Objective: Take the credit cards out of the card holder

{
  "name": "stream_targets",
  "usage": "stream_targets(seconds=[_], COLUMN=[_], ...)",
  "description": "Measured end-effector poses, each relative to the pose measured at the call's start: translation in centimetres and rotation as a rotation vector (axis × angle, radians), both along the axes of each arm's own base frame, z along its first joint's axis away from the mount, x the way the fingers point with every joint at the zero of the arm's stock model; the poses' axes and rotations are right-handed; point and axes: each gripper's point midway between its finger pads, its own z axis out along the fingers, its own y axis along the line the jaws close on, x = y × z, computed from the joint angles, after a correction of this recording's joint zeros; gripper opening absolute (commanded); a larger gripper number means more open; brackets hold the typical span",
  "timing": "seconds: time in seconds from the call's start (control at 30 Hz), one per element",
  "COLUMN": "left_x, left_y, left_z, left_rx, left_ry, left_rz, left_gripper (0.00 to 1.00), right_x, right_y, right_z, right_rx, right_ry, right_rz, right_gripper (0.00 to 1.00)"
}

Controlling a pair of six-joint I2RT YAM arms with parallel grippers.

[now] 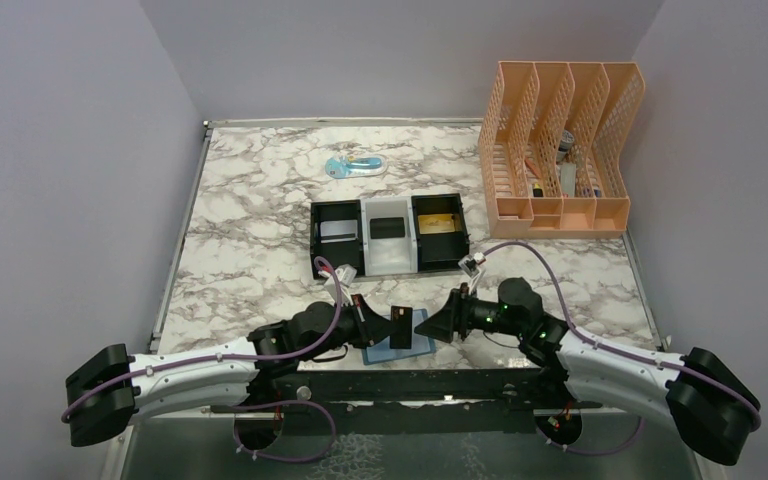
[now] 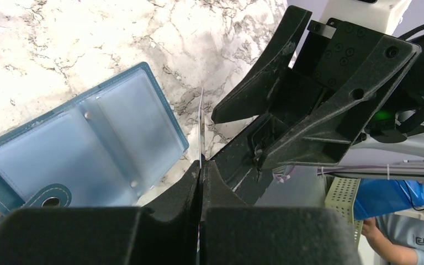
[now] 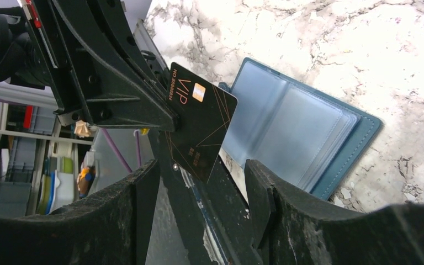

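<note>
The card holder (image 1: 397,348) lies open and flat on the marble near the front edge, teal outside, its pale blue sleeves (image 2: 88,146) facing up. My left gripper (image 2: 201,165) is shut on a black credit card (image 3: 199,124) with gold VIP lettering and holds it face up just above the holder (image 3: 301,130). In the top view the card (image 1: 401,327) is between both grippers. My right gripper (image 3: 201,179) is open and faces the card. The card is still just short of the right fingertips.
A black-and-white three-compartment tray (image 1: 366,268) sits behind the grippers with a silver card, a black card and a gold card in its sections. An orange file rack (image 1: 558,150) stands at the back right. A small blue item (image 1: 353,166) lies at the back centre.
</note>
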Motion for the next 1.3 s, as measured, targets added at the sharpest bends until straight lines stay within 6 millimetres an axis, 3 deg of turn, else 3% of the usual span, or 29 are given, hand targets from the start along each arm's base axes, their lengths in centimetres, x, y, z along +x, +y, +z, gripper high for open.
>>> stream_targets(seconds=[0.3,0.6,0.93,1.3], left_x=[0.0,-0.2,-0.5,-0.7], left_y=[-0.1,-0.5,-0.9,-0.7], left_z=[0.3,2.1,3.1,3.4], left_rx=[-0.01,-0.077,-0.119,-0.152], left_ry=[-0.004,-0.027,-0.039,-0.046], left_rz=[-0.003,-0.022,-0.043,-0.047], left_gripper=[0.0,0.0,0.0,0.0], right_x=[-0.5,-0.9,-0.5,-0.8], right_y=[0.7,1.2,2.4,2.4], right_z=[-0.2,-1.1,1.6,2.5], right_rx=[-0.014,-0.017,0.112,0.193], right_ry=[0.021,0.067,0.066,0.095], right_rz=[0.059,0.096,0.095,0.092], right_gripper=[0.59,0.58,0.4,0.27])
